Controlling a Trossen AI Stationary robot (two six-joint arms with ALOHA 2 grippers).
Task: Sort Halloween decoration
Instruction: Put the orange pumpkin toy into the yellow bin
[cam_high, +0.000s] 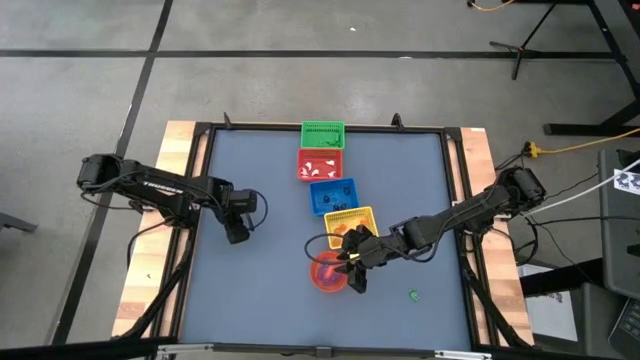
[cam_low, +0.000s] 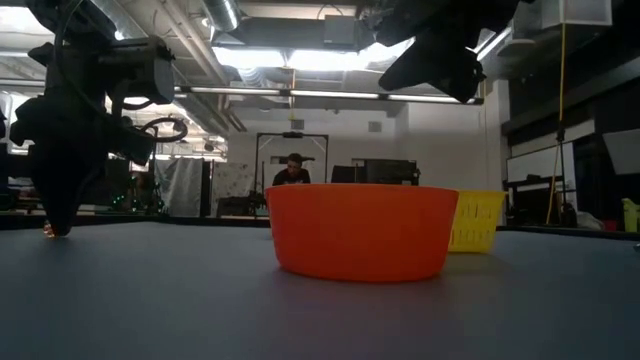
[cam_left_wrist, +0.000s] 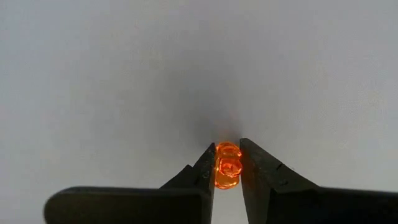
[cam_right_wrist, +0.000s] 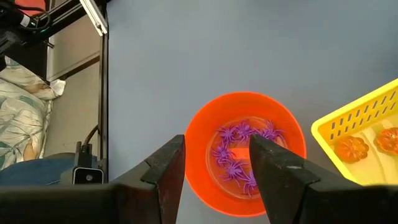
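Observation:
My left gripper (cam_high: 238, 234) stands at the table's left part, pointing down, shut on a small translucent orange trinket (cam_left_wrist: 227, 165). In the low view its fingers (cam_low: 55, 222) reach the table top. My right gripper (cam_right_wrist: 217, 142) hangs open above the round orange bowl (cam_right_wrist: 205, 134), which holds several purple spider trinkets (cam_right_wrist: 236, 155). The low view shows it well above the bowl (cam_low: 362, 232). A green trinket (cam_high: 413, 294) lies on the table to the right of the bowl. Orange pumpkin trinkets (cam_right_wrist: 351, 148) sit in the yellow basket (cam_high: 350, 220). My left gripper pinches the orange trinket (cam_left_wrist: 226, 155) between its two fingers, one pad on each side. The fingers come from above, pointing down. The trinket (cam_low: 46, 230) sits at the level of the table top; I cannot tell whether it is lifted clear.
Four square baskets stand in a row from the far edge toward the bowl: green (cam_high: 322, 134), red (cam_high: 320, 164) with white trinkets, blue (cam_high: 332, 196) with dark ones, then yellow. A raised frame (cam_high: 200, 200) borders the table. A person (cam_low: 292, 170) sits in the room beyond.

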